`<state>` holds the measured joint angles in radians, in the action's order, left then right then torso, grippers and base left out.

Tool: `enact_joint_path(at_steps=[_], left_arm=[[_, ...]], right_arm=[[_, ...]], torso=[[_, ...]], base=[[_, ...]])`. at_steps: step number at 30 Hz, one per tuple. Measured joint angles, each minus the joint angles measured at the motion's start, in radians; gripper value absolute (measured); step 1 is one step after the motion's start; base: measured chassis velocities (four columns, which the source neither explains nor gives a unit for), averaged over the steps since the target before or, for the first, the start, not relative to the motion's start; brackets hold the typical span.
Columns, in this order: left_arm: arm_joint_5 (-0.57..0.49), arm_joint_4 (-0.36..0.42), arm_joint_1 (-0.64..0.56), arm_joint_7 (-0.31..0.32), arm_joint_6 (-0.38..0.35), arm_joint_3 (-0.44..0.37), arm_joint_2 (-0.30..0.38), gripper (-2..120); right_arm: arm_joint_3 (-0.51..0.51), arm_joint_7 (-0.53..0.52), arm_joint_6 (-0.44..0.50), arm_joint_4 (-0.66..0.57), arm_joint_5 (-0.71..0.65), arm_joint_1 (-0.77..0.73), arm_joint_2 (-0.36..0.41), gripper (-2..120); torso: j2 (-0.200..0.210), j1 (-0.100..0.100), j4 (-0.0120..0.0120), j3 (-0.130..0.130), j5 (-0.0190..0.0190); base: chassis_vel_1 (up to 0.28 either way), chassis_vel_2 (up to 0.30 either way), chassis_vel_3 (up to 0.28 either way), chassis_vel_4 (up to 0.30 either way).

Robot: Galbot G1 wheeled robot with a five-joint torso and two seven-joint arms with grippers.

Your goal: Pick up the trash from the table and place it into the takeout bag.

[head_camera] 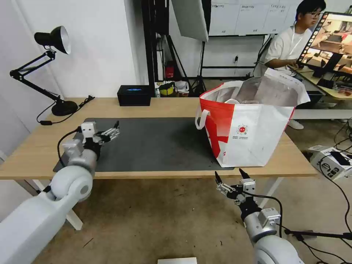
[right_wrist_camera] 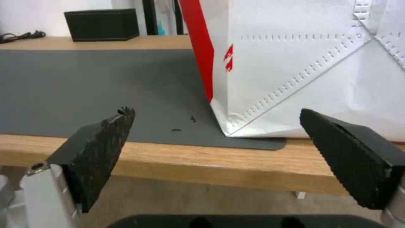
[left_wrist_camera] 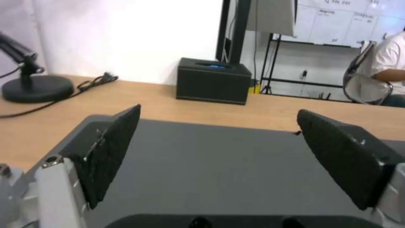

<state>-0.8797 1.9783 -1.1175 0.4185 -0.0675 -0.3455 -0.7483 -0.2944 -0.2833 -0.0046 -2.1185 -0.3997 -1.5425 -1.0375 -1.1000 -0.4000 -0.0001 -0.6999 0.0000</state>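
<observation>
Takeout bag (head_camera: 253,128): upright at 3 o'clock end of table (head_camera: 154,108), near corner on dark mat (head_camera: 157,143), mouth open, rim of clear container visible inside against foil lining.

Left gripper (head_camera: 112,132): jaws wide, nothing held, raised over mat at 9 o'clock side.

Right gripper (head_camera: 230,176): jaws wide, nothing held, slightly above and just off table's near edge at 5 o'clock, facing bag's near face.

Black box (head_camera: 134,95) at far edge, 12 o'clock; desk lamp (head_camera: 51,69) at 10 o'clock.

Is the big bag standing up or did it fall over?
Standing up. The bag sits upright on the table, mouth open to the top, with only a corner of its base on the mat.
</observation>
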Motion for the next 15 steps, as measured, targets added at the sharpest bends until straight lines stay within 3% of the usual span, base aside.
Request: enact_joint_path(at_steps=[4,7,15], left_arm=[[0.004,0.017,-0.086,-0.044,0.01,-0.072,-0.015,100],[0.012,0.024,-0.174,-0.117,0.03,-0.143,-0.037,100],[0.035,0.03,-0.266,-0.241,0.063,-0.208,-0.076,100]], right_arm=[[0.0,0.0,0.0,0.0,0.0,0.0,0.0,100],[0.0,0.0,0.0,0.0,0.0,0.0,0.0,100],[0.0,0.0,0.0,0.0,0.0,0.0,0.0,100]], torso=[[0.0,0.0,0.0003,0.0,-0.0001],[0.0,0.0,0.0003,0.0,0.0],[0.0,0.0,0.0,0.0,0.0]], base=[[0.0,0.0,0.0,0.0],[0.0,0.0,0.0,0.0],[0.0,0.0,0.0,0.0]])
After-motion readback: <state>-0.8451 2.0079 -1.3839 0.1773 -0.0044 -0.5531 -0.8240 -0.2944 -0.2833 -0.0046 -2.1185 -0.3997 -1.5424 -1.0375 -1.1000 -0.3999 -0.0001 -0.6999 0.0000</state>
